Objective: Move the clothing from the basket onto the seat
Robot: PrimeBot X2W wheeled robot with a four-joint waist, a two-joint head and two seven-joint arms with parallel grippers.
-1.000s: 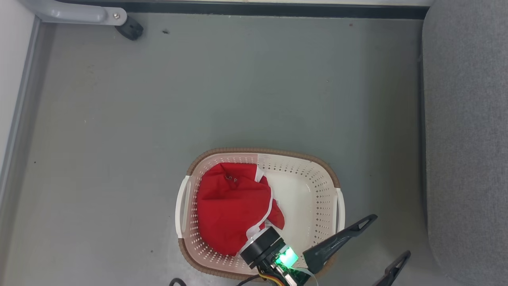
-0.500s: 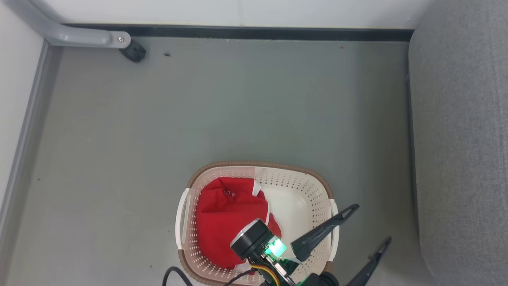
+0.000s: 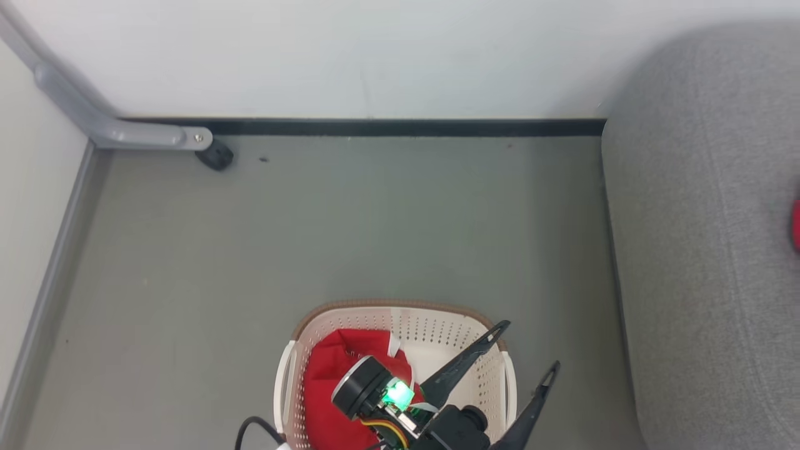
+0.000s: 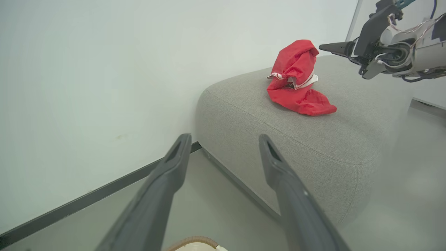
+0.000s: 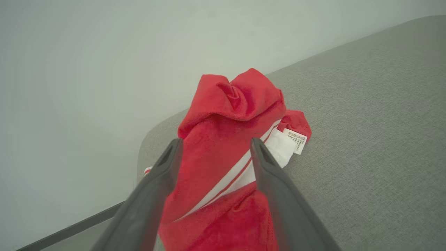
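Plainly the left end effector (image 4: 223, 137) and right end effector (image 5: 216, 141) gape empty, clothing (image 5: 237, 101) heaped on the seat (image 5: 366, 139).

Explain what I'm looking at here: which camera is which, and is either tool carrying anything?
This is a wheeled robot with two arms, each ending in a two-fingered tool. The head view looks down at the grey floor: the left tool hangs open above the oval cream plastic basket with a brown rim, where one crumpled bright red garment lies. The left wrist view looks from that tool at the large grey fabric seat cushion, where a second red garment with white stripes sits in a heap. The right wrist view shows the right tool open, close to that heap. Neither tool grips anything.
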